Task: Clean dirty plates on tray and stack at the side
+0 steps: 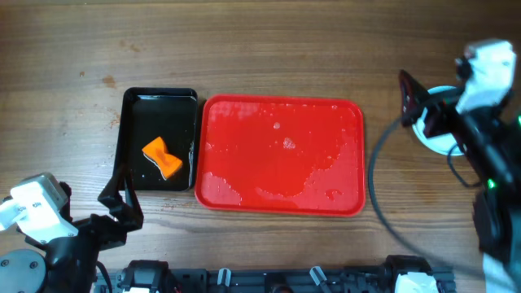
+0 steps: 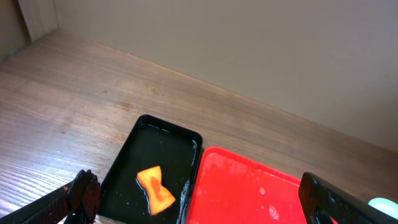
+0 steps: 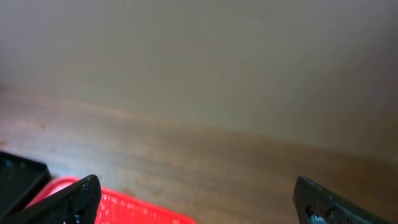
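Now on the tray: the red tray [image 1: 281, 175] in the middle of the counter [image 1: 65, 98] carries no plate; only wet drops shine on it.
Plates: the plates [image 1: 437, 140] lie on the counter to the right of the tray, apart from its right edge. The right arm hides most of them, so I cannot count them.
Right tool: the right tool [image 1: 419, 106] hangs over the plates, fingers spread wide, nothing between them.
Left tool: the left tool [image 1: 120, 203] is at the near left, also spread and empty, beside the black tray [image 1: 130, 106] with the orange sponge [image 1: 162, 157].
Nearer arm: the right one; the whole red tray lies between the plates and the left tool.
Stage: probably the stacking is done.
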Robot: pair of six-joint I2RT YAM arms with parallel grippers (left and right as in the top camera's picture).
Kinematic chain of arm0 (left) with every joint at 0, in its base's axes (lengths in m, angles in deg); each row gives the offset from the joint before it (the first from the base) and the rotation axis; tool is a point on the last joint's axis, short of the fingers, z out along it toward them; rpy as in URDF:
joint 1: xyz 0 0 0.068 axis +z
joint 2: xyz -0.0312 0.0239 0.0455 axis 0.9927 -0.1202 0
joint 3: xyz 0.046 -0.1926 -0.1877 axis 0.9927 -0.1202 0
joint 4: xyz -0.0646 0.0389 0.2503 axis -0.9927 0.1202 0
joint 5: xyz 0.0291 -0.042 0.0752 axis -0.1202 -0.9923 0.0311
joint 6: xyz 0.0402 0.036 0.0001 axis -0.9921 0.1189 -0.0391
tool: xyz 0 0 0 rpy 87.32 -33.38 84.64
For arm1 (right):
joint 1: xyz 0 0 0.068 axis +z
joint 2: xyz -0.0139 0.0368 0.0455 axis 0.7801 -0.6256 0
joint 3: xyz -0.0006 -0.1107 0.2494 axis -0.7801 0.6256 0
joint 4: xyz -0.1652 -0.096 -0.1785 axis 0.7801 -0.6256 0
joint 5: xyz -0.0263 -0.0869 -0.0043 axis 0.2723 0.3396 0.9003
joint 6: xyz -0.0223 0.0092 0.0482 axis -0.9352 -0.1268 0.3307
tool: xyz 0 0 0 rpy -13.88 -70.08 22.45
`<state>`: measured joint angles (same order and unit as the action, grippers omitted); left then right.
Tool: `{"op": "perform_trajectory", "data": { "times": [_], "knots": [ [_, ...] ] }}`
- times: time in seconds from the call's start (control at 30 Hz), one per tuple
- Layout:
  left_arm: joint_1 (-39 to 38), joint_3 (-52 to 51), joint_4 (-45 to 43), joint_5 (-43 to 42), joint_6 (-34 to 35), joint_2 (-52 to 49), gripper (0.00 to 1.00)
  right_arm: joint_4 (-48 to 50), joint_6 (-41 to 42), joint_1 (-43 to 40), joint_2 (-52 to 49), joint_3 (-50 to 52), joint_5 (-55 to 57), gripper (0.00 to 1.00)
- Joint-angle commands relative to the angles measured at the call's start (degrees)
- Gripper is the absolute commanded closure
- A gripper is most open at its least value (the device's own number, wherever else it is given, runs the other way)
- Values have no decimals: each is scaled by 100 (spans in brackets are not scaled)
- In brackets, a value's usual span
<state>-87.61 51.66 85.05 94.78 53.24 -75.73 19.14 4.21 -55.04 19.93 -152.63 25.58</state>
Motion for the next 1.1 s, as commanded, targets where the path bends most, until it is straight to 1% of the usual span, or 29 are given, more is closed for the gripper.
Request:
{"op": "perform_trajectory", "data": {
  "times": [0.0, 0.07, 0.23, 0.37, 0.47, 0.5, 0.53, 0.6, 0.67, 0.73, 0.8, 0.93, 1.0, 1.07],
  "knots": [
    [-26, 37, -15, 55, -116, -2, 0, 13, -232, 17, 614, -87, -15, 0],
    [-26, 37, -15, 55, -116, -2, 0, 2, -223, 17, 1189, -87, -17, 0],
    [-26, 37, -15, 55, -116, -2, 0, 98, -208, 17, 1853, -87, -227, 0],
    [-26, 37, -15, 52, -116, -2, 0, 706, -214, 17, 2328, 142, -518, 0],
    [-26, 37, -15, 55, -116, -2, 0, 1950, -214, 17, 2922, 994, -721, 0],
    [-26, 37, -15, 55, -116, -2, 0, 2404, -216, 17, 3150, 1397, -745, 0],
    [-26, 37, -15, 55, -116, -2, 0, 3077, -214, 17, 3510, 2100, -765, 0],
    [-26, 37, -15, 55, -114, -2, 0, 3497, -212, 17, 3825, 2771, -767, 0],
    [-26, 37, -15, 52, -116, -2, 0, 3921, -212, 17, 4225, 3727, -817, 0],
    [-26, 37, -15, 55, -116, -2, 0, 4223, -219, 17, 4465, 4374, -881, 0],
    [-26, 37, -15, 55, -114, -2, 0, 4778, -221, 17, 4656, 5075, -914, 0],
    [-26, 37, -15, 55, -114, -2, 0, 5884, -251, 17, 4859, 6118, -903, 0],
    [-26, 37, -15, 52, -114, -2, 0, 6408, -413, 17, 4940, 6546, -911, 0],
    [-26, 37, -15, 55, -116, -2, 0, 6697, -754, 17, 5051, 6835, -911, 0]
  ]
}}
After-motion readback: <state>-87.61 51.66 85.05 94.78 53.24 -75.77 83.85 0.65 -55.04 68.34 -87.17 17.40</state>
